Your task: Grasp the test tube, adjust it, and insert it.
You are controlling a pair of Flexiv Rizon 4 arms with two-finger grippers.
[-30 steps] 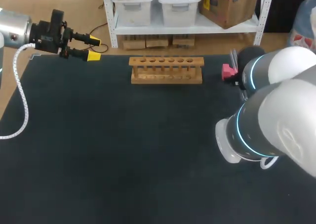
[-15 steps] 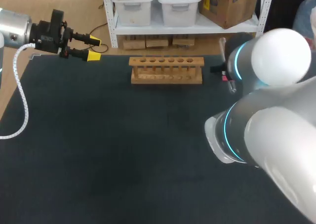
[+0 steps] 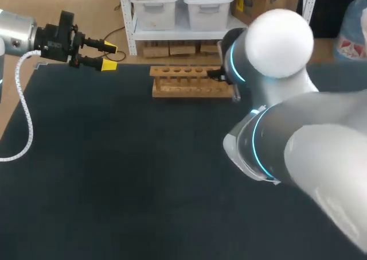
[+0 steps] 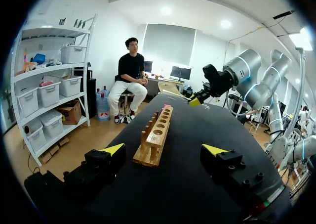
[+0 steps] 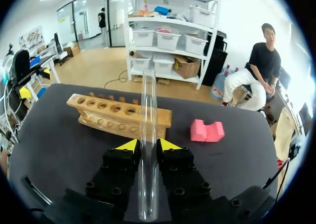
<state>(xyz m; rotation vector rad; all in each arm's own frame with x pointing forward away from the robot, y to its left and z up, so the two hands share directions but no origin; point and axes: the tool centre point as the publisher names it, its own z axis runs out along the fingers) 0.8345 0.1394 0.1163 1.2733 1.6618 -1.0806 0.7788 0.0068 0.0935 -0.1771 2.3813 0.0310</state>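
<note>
A clear glass test tube [image 5: 147, 130] stands upright between the yellow tips of my right gripper [image 5: 144, 146], which is shut on it. Ahead of that gripper lies the wooden rack [image 5: 118, 116] with its row of holes. In the head view the rack [image 3: 192, 81] sits at the table's far middle, and my right arm [image 3: 269, 36] hangs over its right end, partly hiding gripper and tube. My left gripper [image 3: 106, 56] is open and empty at the far left corner. From the left wrist view its own gripper [image 4: 164, 152] faces the rack [image 4: 157, 135] end-on.
A pink block [image 5: 207, 131] lies on the dark mat beside the rack's right end; my right arm hides it in the head view. The dark table [image 3: 114, 174] stretches out in front of the rack. A white cable [image 3: 26, 122] hangs from my left arm.
My right arm has swung left from the table's right side to the rack's right end, covering the pink block in the head view. My left arm has not moved.
</note>
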